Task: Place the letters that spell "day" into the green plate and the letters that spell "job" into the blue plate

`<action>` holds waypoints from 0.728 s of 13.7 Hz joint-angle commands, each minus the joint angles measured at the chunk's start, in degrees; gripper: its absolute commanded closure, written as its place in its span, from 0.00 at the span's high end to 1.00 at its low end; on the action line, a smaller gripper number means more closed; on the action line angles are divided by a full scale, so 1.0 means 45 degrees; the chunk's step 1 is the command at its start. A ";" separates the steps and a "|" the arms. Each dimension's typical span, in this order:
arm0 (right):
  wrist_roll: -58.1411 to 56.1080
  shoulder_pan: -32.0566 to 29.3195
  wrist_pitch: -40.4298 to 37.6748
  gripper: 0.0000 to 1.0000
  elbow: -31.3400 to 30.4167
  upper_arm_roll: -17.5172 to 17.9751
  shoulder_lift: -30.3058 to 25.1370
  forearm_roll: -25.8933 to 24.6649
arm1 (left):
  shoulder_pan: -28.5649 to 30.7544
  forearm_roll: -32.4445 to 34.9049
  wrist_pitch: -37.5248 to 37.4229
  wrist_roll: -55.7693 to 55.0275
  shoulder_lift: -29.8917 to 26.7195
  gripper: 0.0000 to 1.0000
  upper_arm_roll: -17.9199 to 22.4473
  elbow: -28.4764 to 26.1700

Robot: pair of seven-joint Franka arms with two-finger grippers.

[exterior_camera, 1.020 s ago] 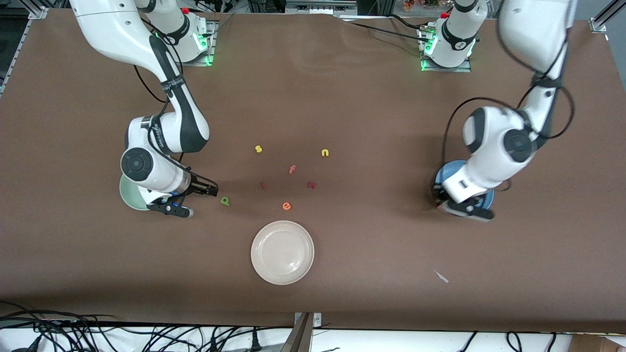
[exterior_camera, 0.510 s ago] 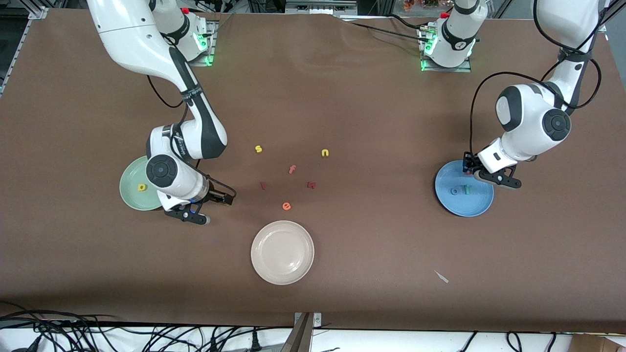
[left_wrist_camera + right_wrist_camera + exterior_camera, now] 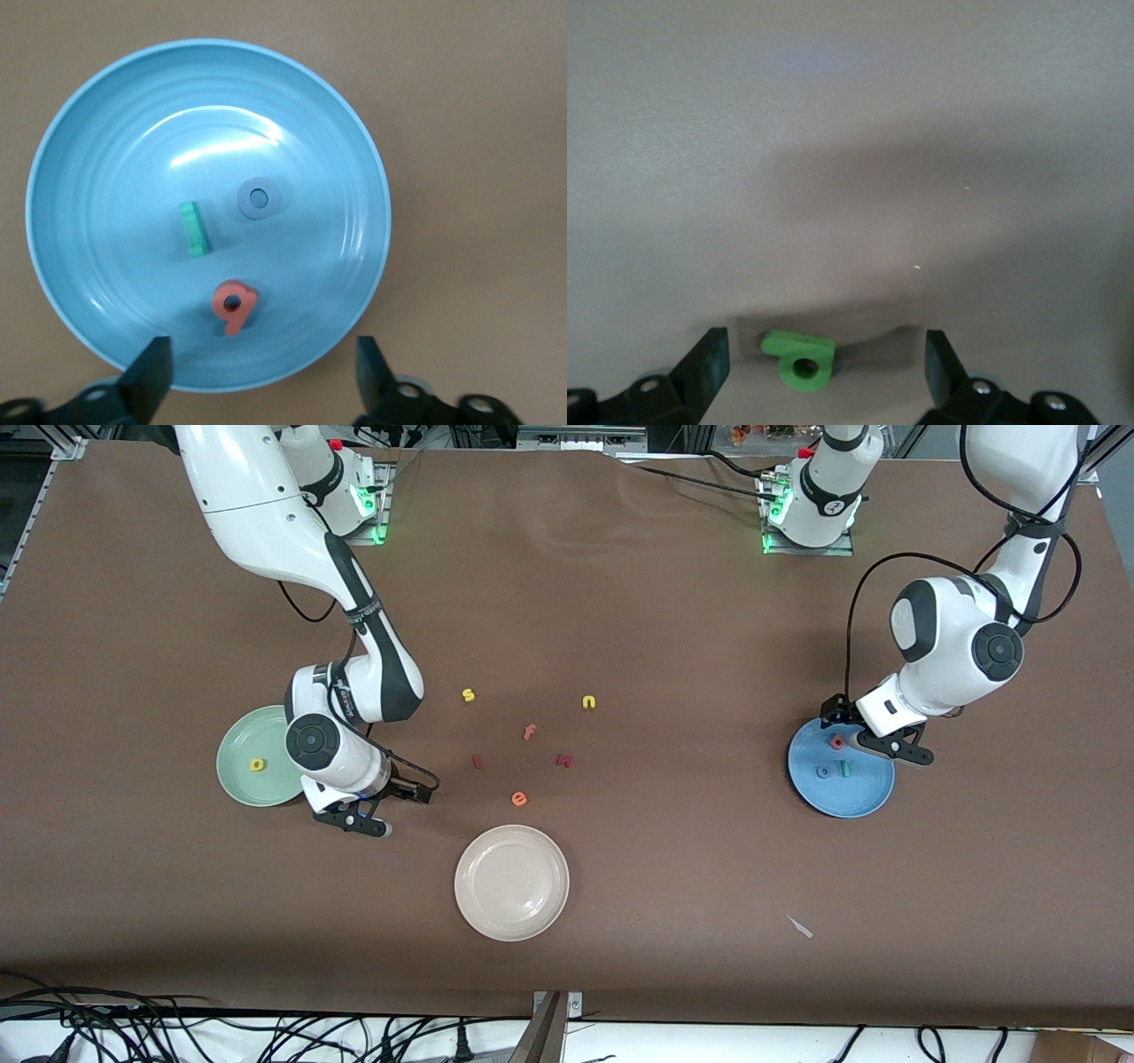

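The blue plate (image 3: 855, 797) lies at the left arm's end of the table. It holds a salmon-pink b (image 3: 837, 742), a blue o (image 3: 824, 771) and a teal j (image 3: 846, 769). My left gripper (image 3: 873, 735) hangs open over the plate's rim with nothing between its fingers. In the left wrist view the b (image 3: 235, 305), o (image 3: 260, 197) and j (image 3: 195, 228) lie loose in the plate (image 3: 115, 133). The green plate (image 3: 239, 744) holds a yellow letter (image 3: 257, 764). Beside it my right gripper (image 3: 394, 808) stands open, low over a green letter (image 3: 802, 359) that lies on the table between its fingers.
A cream plate (image 3: 511, 881) sits nearer the front camera at mid table. Loose letters lie in the middle: yellow s (image 3: 468, 695), yellow n (image 3: 588, 702), pink f (image 3: 529, 732), orange e (image 3: 519, 799) and two dark red ones (image 3: 477, 761). A white scrap (image 3: 800, 926) lies near the front edge.
My left gripper has moved across the blue plate and opened, and the salmon-pink b now lies in the plate. My right gripper has come down over the green letter.
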 commanded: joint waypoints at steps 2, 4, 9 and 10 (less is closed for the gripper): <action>0.0026 0.0063 0.0118 0.87 0.0374 0.0169 0.0288 0.0271 | 0.0532 0.0008 -0.0723 0.0123 -0.1812 1.00 -0.0019 -0.0086; 0.0026 0.0043 0.0118 0.79 0.0374 0.0170 0.0288 0.0271 | 0.0846 0.0066 -0.1538 0.0124 -0.2810 1.00 -0.0039 0.0088; -0.0013 0.0043 0.0099 0.58 0.0374 0.0189 0.0307 0.0291 | 0.1062 0.1805 -0.7428 0.0104 -0.4044 1.00 -0.0213 0.3926; -0.0013 0.0063 0.0099 0.55 0.0374 0.0189 0.0307 0.0291 | 0.1101 0.1824 -0.8661 0.0123 -0.4122 1.00 -0.0272 0.4826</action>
